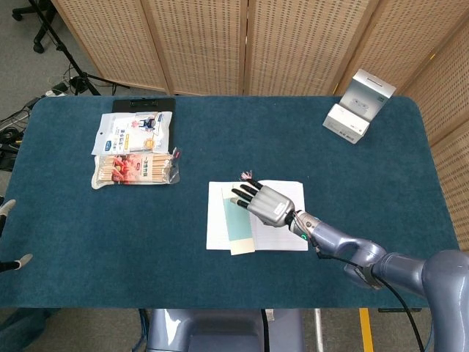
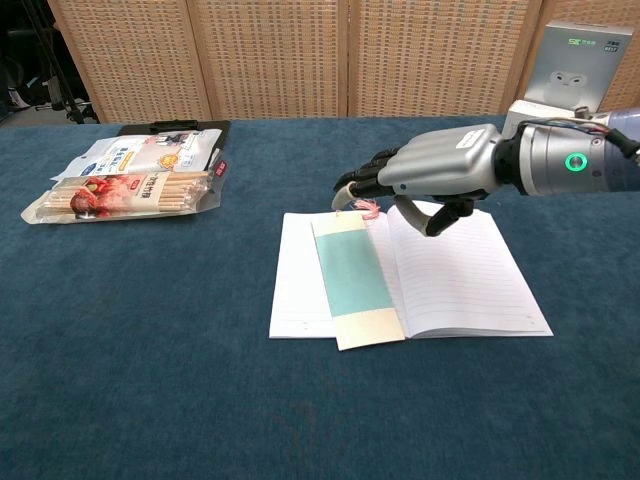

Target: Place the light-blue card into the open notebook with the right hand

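The open notebook (image 1: 282, 233) (image 2: 460, 275) lies flat near the table's front middle, its lined pages showing. On its left page, close to the spine, lies the light-blue card (image 1: 238, 220) (image 2: 352, 272), its cream lower end overhanging the notebook's front edge. My right hand (image 1: 265, 202) (image 2: 435, 168) is down low at the notebook's far edge, palm down, fingers spread and holding nothing, apart from the card. A small pink tassel (image 2: 364, 207) sits at the top of the spine, just under the fingertips. My left hand shows only its fingertips, at the far left edge of the head view.
Two snack packets (image 1: 134, 152) (image 2: 128, 182) and a black clipboard (image 1: 143, 105) lie at the far left. A white earbuds box (image 1: 359, 105) (image 2: 582, 63) stands at the far right. Wicker screens line the table's back.
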Robot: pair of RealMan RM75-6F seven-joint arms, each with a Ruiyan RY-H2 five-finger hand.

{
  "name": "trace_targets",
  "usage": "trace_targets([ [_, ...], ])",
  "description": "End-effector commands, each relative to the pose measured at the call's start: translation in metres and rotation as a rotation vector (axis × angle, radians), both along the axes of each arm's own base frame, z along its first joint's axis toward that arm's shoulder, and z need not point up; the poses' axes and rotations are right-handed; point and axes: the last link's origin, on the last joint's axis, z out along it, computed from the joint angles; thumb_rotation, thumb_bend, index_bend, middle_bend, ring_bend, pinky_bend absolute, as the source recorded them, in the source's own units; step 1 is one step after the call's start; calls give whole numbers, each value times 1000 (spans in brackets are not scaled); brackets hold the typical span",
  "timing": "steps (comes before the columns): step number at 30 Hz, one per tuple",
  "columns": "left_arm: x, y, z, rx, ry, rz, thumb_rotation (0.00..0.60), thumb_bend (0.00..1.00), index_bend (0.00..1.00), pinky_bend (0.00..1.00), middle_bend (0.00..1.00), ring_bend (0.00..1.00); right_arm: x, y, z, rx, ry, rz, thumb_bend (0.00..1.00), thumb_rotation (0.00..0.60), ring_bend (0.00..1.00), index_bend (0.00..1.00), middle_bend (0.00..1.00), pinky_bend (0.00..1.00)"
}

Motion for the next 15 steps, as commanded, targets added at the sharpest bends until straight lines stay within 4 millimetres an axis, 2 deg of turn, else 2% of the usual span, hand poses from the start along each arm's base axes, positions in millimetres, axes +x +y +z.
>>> trace_targets([
  [1,-1,0,0,-4,-1,3,600,0,0,0,0,0,7,1,-11,1,36,26,1000,600,0,0,0,34],
  [9,-3,2,0,-4,-3,11,600,0,0,0,0,0,13,-1,-25,-3,88,50,1000,600,0,0,0,34],
  [15,-3,2,0,-4,-6,14,600,0,0,0,0,0,9,-4,-33,-4,143,51,1000,600,0,0,9,34],
])
